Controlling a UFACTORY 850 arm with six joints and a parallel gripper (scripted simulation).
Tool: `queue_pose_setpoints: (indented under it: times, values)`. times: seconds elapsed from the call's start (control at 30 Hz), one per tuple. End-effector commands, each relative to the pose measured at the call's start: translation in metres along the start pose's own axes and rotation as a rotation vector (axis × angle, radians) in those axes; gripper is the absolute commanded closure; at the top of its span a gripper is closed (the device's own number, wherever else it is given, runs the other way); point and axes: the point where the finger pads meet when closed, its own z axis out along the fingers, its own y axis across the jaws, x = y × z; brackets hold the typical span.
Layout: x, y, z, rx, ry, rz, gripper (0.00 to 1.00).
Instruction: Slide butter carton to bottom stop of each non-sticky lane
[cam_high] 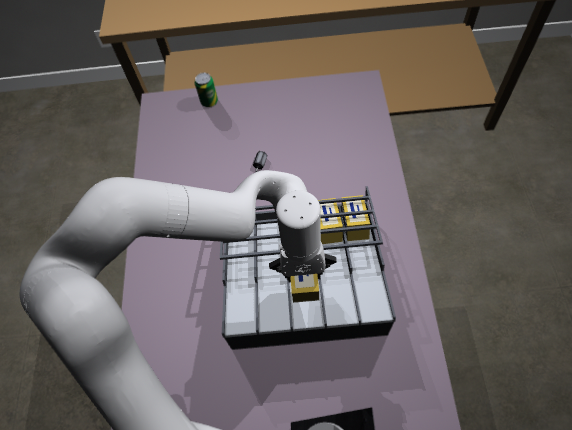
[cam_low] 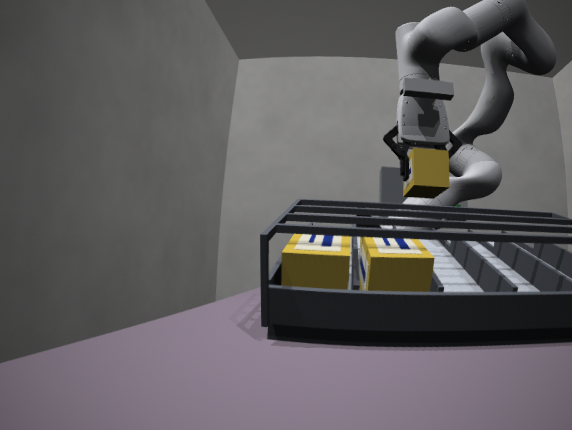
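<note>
Butter carton point(cam_high: 305, 286), yellow with a blue-and-white label, pinched between the black fingers point(cam_low: 403, 169) of the end effector point(cam_low: 425, 167) and held in the air above the shelf point(cam_high: 310, 332). Seen from overhead above the middle of the five lanes, roughly halfway along the slope; seen from the side just above the dark top bars, slightly tilted. White arm point(cam_high: 100, 260) reaching in from the near left corner of the counter point(cam_high: 310, 125), wrist pointing straight down over the rack.

Two more cartons, one point(cam_high: 330, 214) and its twin point(cam_high: 357, 213), parked side by side at the far right corner of the shelf in the top view, in the two rightmost lanes, under the cross bars. Same pair in the exterior view, point(cam_low: 316, 260) and point(cam_low: 397, 262), pressed against the dark end wall, just beside each other with a lane divider between. Other lanes showing pale roller strips between dark dividers.

Green can point(cam_high: 206, 90) upright near the far left corner of the mauve counter, well apart from the shelf. Small dark cylinder point(cam_high: 260, 160) lying on the counter between can and shelf, just beyond the arm's elbow. Wooden table point(cam_high: 280, 20) behind the counter.
</note>
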Motion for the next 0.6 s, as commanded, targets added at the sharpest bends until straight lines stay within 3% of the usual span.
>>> queue_pose_setpoints:
  times: [0.0, 0.47, 0.5, 0.57]
  values:
    - [0.0014, 0.0007, 0.0090, -0.002, -0.093, -0.001, 1.00]
    - [0.0014, 0.0007, 0.0090, -0.002, -0.093, -0.001, 1.00]
    - [0.0011, 0.0002, 0.0091, -0.002, -0.192, -0.003, 1.00]
    - [0.0011, 0.0002, 0.0091, -0.002, -0.192, -0.003, 1.00]
